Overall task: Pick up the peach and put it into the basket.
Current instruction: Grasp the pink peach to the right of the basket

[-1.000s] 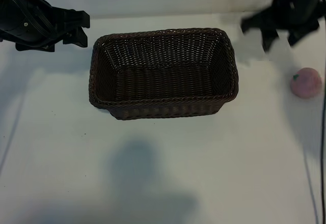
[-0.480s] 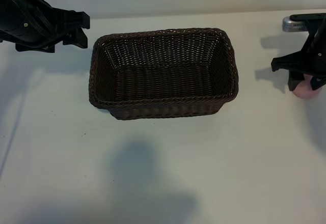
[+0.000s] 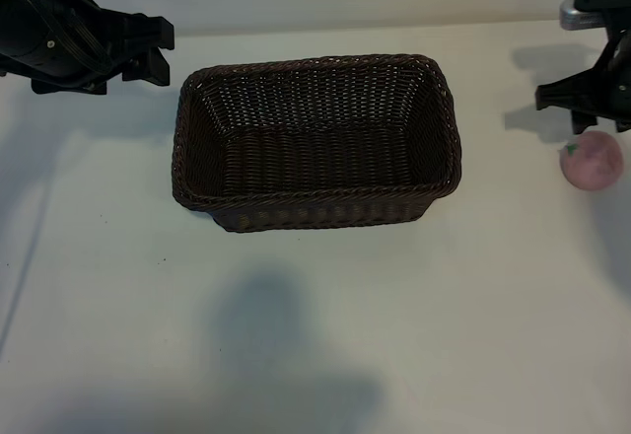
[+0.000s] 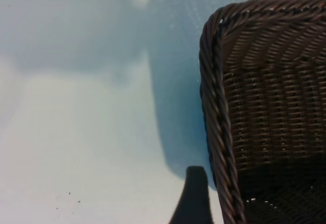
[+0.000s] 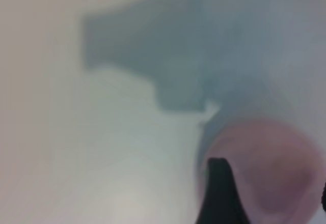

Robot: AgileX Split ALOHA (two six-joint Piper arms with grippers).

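From the exterior view, the basket point(image 3: 315, 143) stands mid-counter point(image 3: 296, 335), with bare surface on all sides. The peach point(image 3: 592, 161) lies on the counter well to the basket's right, near the frame edge. The right hand point(image 3: 595, 108) hangs just beyond it, fingers spread, gripping nothing. The left hand point(image 3: 143, 51) sits open off the basket's far left corner.

Left wrist view: the basket's braided rim point(image 4: 216, 127) runs beside one fingertip point(image 4: 193, 196).

Right wrist view: the peach point(image 5: 270, 175) lies just beside a dark fingertip point(image 5: 220, 193).
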